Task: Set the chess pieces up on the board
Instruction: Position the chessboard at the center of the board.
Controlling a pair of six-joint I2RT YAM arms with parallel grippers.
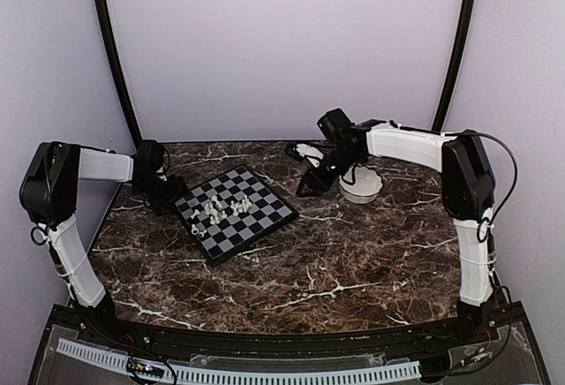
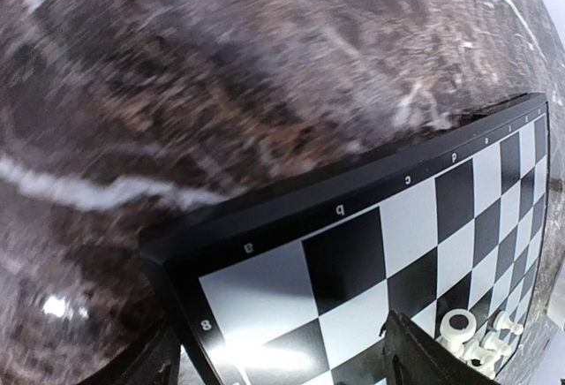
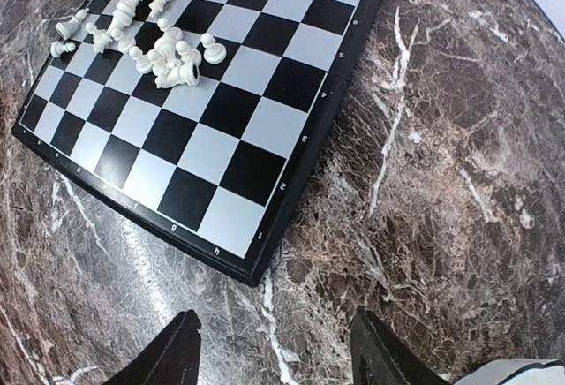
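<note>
Right gripper hangs spread and empty above the marble tabletop. At its eleven o'clock lies the board, with the chess pieces heaped on it, mostly toppled. Left gripper, also spread, straddles the board's corner (a nudge could slide it and scatter the pieces). One board; roughly sixteen pieces, too tangled to count exactly.

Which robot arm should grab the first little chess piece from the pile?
Probably the left. The left gripper is open right at the board's corner, near the piled chess pieces. The right gripper, also open, hangs over the marble tabletop off the board, by the white bowl.
</note>
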